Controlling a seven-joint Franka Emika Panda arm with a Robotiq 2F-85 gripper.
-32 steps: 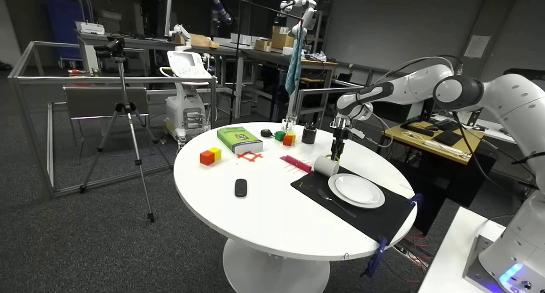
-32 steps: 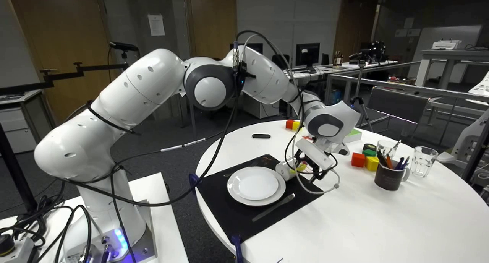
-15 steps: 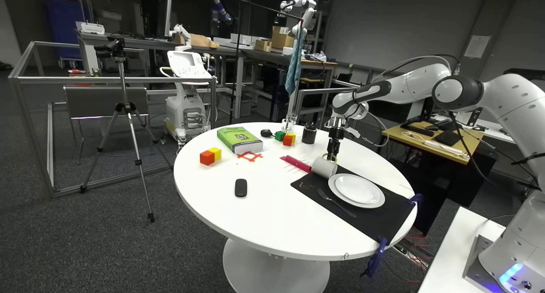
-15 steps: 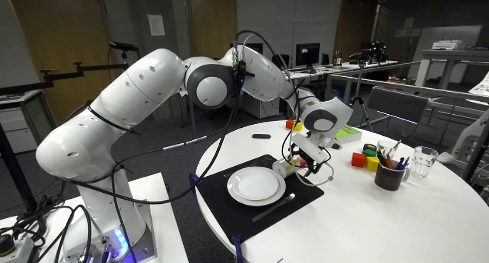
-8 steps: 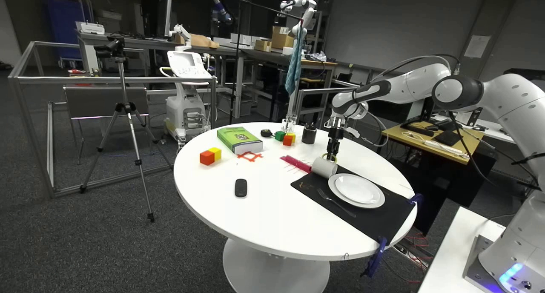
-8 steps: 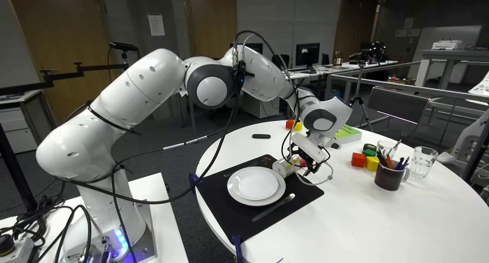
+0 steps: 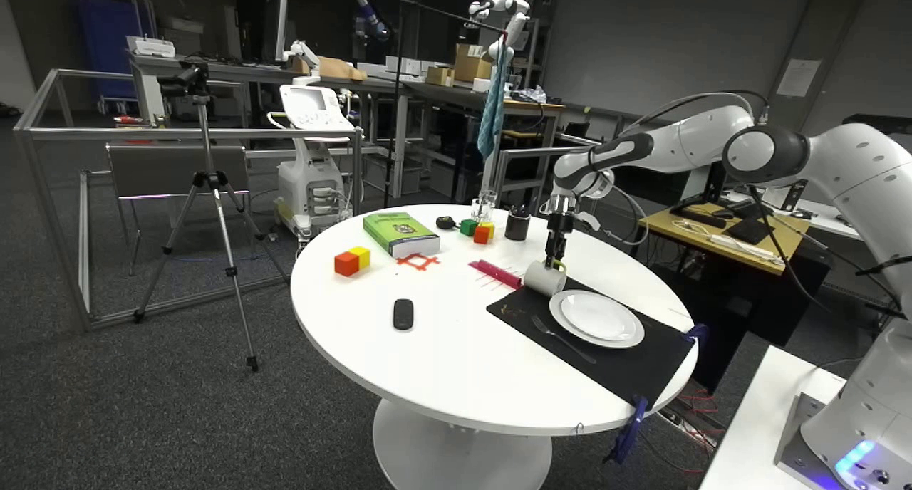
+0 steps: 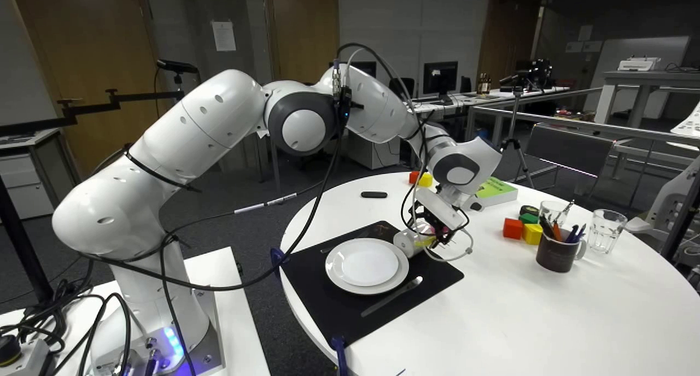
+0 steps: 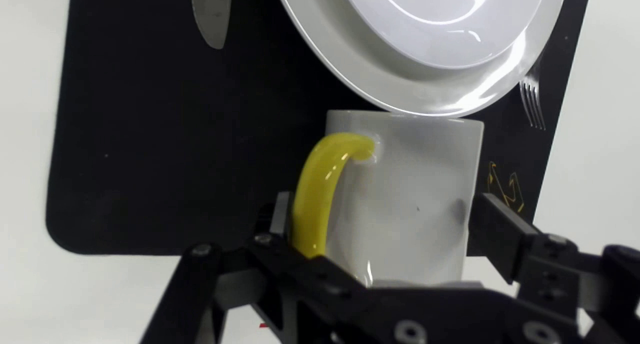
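White glossy cylindrical mug (image 9: 410, 159) with curved yellow handle (image 9: 315, 194) lies on its side at the edge of black rectangular placemat (image 9: 150, 134). Black two-finger gripper (image 9: 392, 209) straddles it, jaws apart; left jaw by the handle in wrist view, contact unclear. In an exterior view, round white stacked plates (image 8: 367, 262) just left, silver metal knife (image 8: 391, 297) nearer.
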